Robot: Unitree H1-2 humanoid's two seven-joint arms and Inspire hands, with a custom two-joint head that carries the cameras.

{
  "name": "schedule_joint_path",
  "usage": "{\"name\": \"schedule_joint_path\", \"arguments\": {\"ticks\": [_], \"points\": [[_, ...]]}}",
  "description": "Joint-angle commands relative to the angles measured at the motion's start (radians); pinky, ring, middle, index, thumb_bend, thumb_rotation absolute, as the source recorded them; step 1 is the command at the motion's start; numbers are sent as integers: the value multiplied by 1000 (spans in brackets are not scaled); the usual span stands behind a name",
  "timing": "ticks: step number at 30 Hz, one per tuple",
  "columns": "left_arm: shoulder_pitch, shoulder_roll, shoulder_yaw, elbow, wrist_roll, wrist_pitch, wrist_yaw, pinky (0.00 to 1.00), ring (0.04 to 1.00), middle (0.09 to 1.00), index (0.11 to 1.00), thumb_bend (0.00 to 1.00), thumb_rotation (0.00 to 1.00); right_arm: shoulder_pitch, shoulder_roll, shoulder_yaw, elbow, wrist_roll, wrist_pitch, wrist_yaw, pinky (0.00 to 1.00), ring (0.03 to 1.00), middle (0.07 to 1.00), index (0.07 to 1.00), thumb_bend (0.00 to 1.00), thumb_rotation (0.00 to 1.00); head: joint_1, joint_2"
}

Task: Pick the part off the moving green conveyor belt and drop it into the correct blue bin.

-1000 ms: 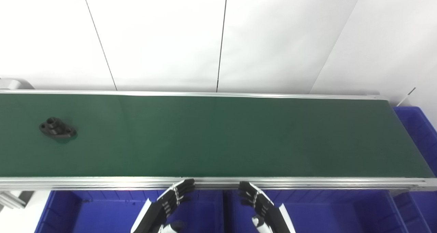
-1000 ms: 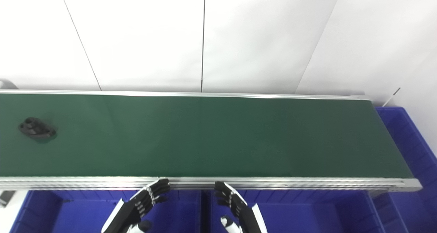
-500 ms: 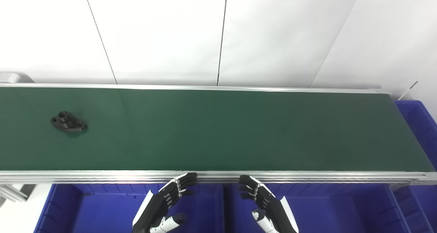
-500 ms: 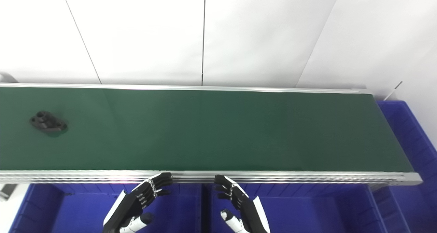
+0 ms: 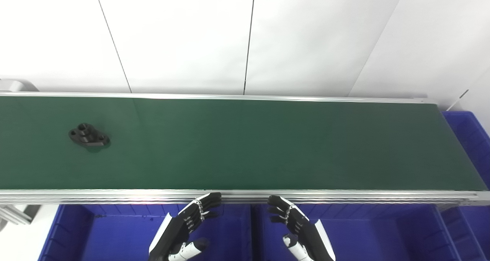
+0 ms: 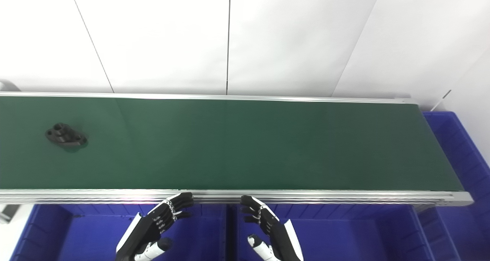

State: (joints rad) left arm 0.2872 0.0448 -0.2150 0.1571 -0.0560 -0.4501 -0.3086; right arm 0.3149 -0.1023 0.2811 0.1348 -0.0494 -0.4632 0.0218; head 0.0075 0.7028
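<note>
A small black flanged part (image 5: 89, 136) lies on the green conveyor belt (image 5: 268, 146) at its left end; it also shows in the right eye view (image 6: 66, 135). My left hand (image 5: 183, 228) is open and empty, below the belt's near rail, over the left blue bin (image 5: 115, 234). My right hand (image 5: 298, 228) is open and empty beside it, over the middle blue bin (image 5: 363, 234). Both hands are far to the right of the part and below it.
An aluminium rail (image 5: 344, 196) runs along the belt's near edge. A third blue bin (image 5: 469, 131) stands at the belt's right end. A white panelled wall rises behind the belt.
The part has travelled right along the belt. The camera has tilted a little, so the belt sits higher in the picture. Both hands stay open in about the same place.
</note>
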Motion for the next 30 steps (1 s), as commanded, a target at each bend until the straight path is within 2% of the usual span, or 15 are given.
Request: {"name": "schedule_joint_path", "arguments": {"ticks": [1, 8, 13, 25, 30], "points": [[-8, -7, -6, -4, 6, -19, 3, 768, 846, 842, 806, 801, 680, -7, -5, 1, -5, -3, -7, -2, 731, 805, 836, 835, 814, 863, 10, -14], [-18, -25, -9, 70, 35, -20, 16, 783, 839, 832, 796, 856, 680, -24, -10, -13, 74, 30, -7, 18, 721, 797, 832, 839, 833, 866, 73, -137], [-35, -35, -8, 116, 50, -20, 24, 763, 827, 818, 788, 876, 652, -41, 3, -49, 119, 68, -7, 75, 709, 793, 817, 816, 856, 842, 89, -185], [-52, -25, -23, 137, 77, -20, 48, 735, 816, 817, 780, 890, 628, -53, 37, -124, 153, 77, -7, 165, 687, 787, 820, 798, 876, 825, 121, -209], [-63, -26, -28, 158, 86, -20, 60, 726, 810, 814, 775, 887, 625, -60, 40, -143, 172, 75, -7, 187, 699, 793, 823, 803, 869, 826, 145, -233]]}}
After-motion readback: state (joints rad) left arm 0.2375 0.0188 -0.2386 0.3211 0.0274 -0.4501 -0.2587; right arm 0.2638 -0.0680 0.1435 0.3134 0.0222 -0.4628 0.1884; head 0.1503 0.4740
